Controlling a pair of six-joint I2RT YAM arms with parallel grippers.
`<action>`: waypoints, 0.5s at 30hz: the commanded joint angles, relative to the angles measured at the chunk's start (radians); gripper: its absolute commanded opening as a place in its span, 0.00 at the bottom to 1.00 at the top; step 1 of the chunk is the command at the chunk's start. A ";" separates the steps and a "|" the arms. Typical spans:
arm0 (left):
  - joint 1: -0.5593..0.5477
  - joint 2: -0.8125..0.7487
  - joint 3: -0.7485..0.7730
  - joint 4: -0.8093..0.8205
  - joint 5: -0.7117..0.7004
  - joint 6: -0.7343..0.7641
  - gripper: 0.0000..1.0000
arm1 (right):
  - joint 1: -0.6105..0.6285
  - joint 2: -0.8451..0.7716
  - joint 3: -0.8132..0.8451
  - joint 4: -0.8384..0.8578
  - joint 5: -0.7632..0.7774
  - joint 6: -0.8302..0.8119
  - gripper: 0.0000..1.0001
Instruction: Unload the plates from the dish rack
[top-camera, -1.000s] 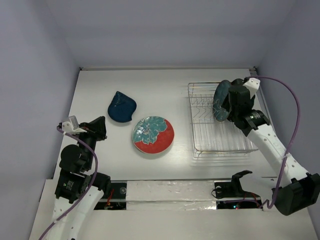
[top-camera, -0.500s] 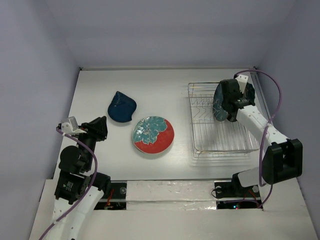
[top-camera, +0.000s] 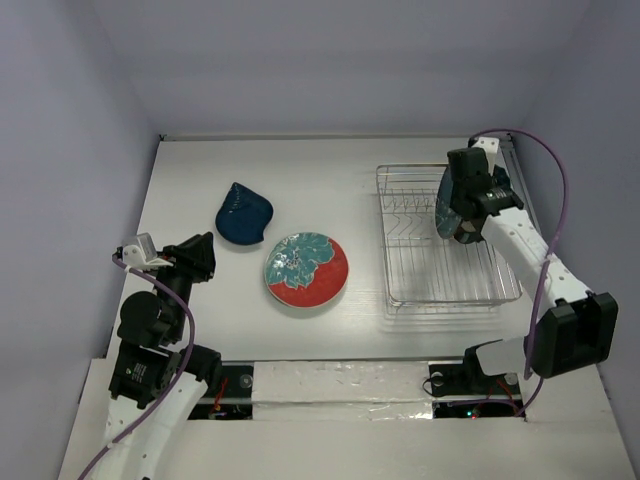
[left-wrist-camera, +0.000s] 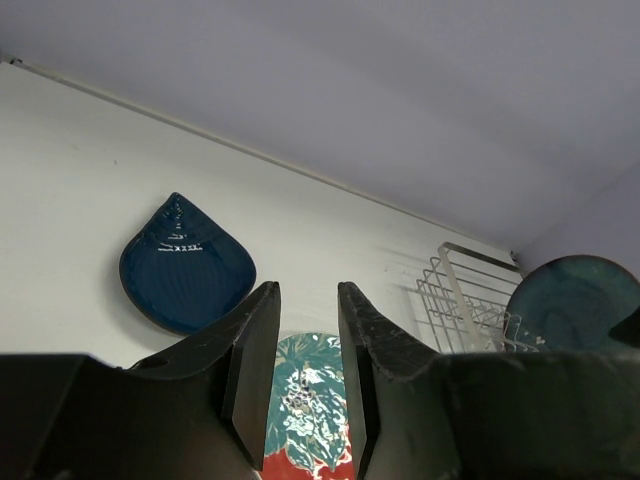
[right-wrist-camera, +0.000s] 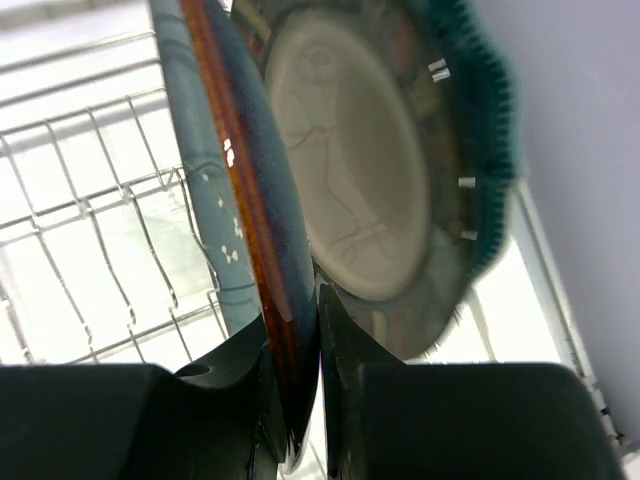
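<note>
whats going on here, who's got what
The right gripper is clamped on the rim of a dark teal plate standing on edge in the dish rack. An olive-centred plate stands right behind it. Two more plates lie flat on the table: a blue shell-shaped plate and a teal-and-red plate. The left gripper is open and holds nothing.

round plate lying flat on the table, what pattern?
The round plate: teal floral half, red half. Clearest in top external.
</note>
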 joint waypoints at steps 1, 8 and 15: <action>-0.005 -0.007 0.010 0.031 0.004 0.009 0.27 | -0.010 -0.117 0.136 0.069 0.042 -0.014 0.00; -0.005 -0.003 0.010 0.028 0.004 0.009 0.27 | -0.010 -0.250 0.125 0.135 -0.127 0.013 0.00; -0.005 0.005 0.010 0.028 0.004 0.007 0.27 | -0.001 -0.411 0.092 0.177 -0.381 0.050 0.00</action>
